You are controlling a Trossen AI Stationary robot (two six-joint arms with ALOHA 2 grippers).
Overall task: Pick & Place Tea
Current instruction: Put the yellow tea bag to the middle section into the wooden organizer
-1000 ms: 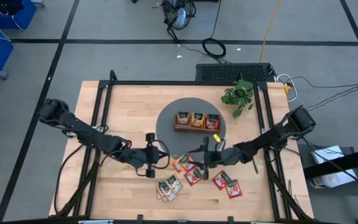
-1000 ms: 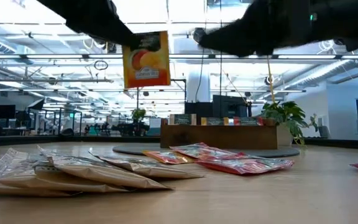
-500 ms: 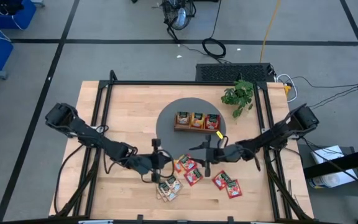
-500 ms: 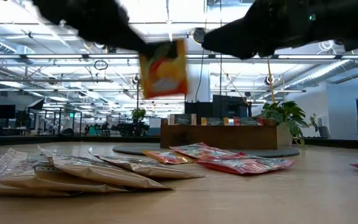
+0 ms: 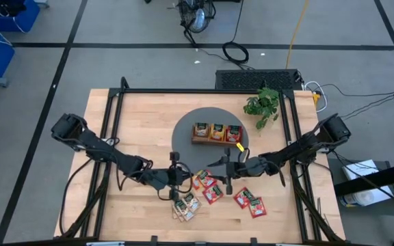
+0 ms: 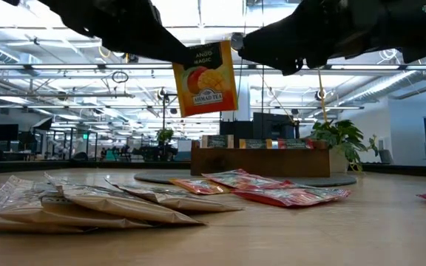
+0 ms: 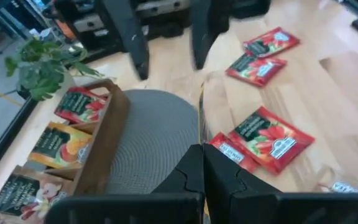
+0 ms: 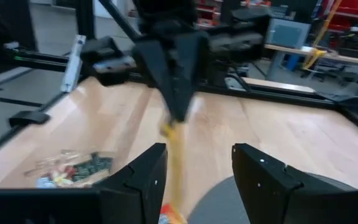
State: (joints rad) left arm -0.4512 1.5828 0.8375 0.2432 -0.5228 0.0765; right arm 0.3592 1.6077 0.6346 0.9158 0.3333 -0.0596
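Wooden table under both arms, grey mat at its middle. Orange sachet hangs in the air, pinched at its top edge by the left gripper, fingers clamped on it, just in front of the mat. Right gripper faces it from close by, fingers apart, holding nothing. Below them red sachets and green-and-tan sachets lie flat on the table. Tray sits on the mat; its three compartments hold one green-and-tan, one orange and one red sachet. Plant stands beside the mat.
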